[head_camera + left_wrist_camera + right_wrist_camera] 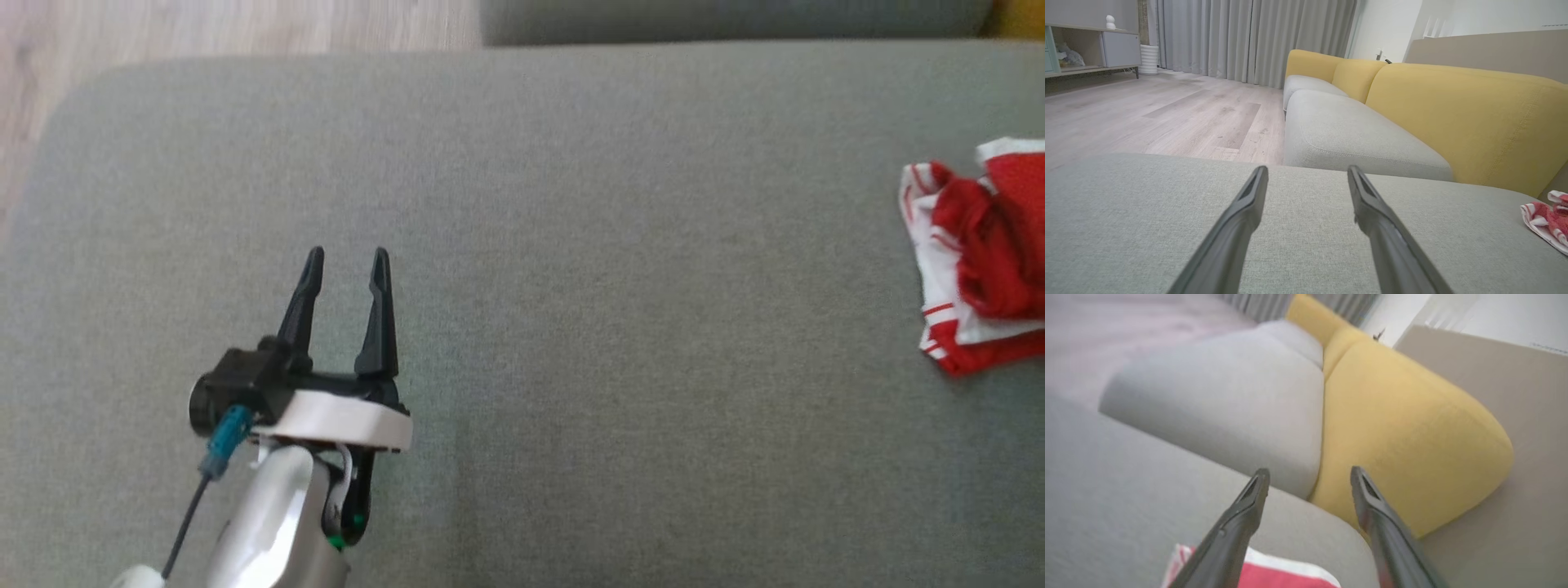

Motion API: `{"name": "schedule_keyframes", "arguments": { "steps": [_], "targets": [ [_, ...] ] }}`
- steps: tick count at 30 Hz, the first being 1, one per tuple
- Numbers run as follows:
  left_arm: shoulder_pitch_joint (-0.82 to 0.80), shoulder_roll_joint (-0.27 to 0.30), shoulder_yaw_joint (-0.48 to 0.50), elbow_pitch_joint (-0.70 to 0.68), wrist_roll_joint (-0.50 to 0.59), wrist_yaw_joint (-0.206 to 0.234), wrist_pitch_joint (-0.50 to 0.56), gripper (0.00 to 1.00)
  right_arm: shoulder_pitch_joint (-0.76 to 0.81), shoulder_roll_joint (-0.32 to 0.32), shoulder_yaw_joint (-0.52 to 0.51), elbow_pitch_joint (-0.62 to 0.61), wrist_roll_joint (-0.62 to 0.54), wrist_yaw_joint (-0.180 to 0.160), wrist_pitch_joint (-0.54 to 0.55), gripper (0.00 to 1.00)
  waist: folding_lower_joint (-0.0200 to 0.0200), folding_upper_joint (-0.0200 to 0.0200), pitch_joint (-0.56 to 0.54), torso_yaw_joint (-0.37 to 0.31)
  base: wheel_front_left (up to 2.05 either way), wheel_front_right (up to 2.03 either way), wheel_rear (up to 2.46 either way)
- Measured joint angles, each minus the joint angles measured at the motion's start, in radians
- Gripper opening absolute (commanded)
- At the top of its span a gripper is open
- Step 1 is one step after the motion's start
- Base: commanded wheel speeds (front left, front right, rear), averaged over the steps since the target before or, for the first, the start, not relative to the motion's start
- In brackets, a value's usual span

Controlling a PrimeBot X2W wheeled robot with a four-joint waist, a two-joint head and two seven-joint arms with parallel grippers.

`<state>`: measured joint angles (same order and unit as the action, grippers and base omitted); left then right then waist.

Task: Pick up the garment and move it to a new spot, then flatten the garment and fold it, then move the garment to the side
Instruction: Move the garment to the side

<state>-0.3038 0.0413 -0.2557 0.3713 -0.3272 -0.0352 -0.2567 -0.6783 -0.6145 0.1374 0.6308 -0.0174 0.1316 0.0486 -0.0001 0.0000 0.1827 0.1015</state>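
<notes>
Garment (980,253) lies bunched far right on the grey cushion (571,245); my left pincer (347,255) gapes empty, well apart; my right pincer (1309,472) hangs open, empty, above it; unpressed folds might spring loose.

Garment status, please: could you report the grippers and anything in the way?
Left gripper open, empty, over seat cushion. Right gripper open, above garment. Garment rumpled, right side. Nothing blocking.

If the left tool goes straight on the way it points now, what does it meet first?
Probably the neighbouring grey seat cushion, after passing above the cushion below; depth is unclear. The garment lies aside.
</notes>
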Motion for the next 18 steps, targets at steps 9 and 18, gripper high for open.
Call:
{"name": "schedule_keyframes", "arguments": {
  "steps": [9,18],
  "targets": [
    [0.056,0.000,0.018,0.001,0.016,0.000,0.000,1.00,0.169,0.328,-0.163,-0.249,0.083,0.000,-0.149,1.00,-0.0001,0.0000,-0.101,-0.010,0.00,0.00,0.00],
    [0.140,0.001,0.018,-0.015,0.021,0.002,0.000,1.00,0.450,0.550,-0.185,-0.346,0.139,0.000,-0.271,1.00,0.0000,0.0000,-0.178,-0.006,0.00,0.00,0.00]
  ]
}}
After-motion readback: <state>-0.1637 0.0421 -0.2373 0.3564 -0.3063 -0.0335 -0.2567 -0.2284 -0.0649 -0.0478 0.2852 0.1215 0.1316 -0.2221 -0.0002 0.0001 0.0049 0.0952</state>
